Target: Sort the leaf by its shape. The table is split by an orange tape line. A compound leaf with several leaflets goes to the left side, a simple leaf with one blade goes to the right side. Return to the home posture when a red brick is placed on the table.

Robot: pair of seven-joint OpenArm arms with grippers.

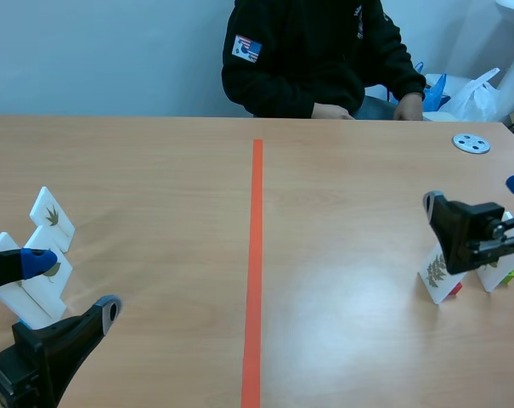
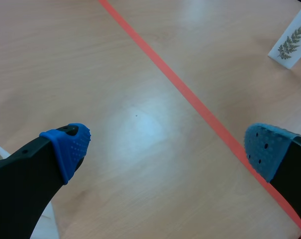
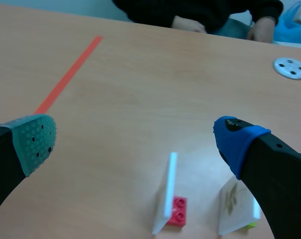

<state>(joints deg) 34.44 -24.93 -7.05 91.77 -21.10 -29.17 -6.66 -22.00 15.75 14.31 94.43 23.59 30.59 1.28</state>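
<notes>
Leaf cards (image 1: 53, 218) stand beside left gripper (image 1: 74, 285), fingers apart, empty. Fern card (image 1: 437, 272) on red base (image 3: 177, 211) sits just ahead of right gripper (image 3: 135, 139), also spread, empty. Second card (image 3: 235, 204) is beside it. Cards likely light, stiff, tippy; pinch flat faces near top. Tape line (image 1: 255, 255) runs mid-table. Person (image 1: 316, 59) at far side.

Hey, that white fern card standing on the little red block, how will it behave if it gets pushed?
Likely tips easily: the fern card stands tall and thin on a small red block. It stands straight without bending, so probably stiff, and light for its size.
</notes>
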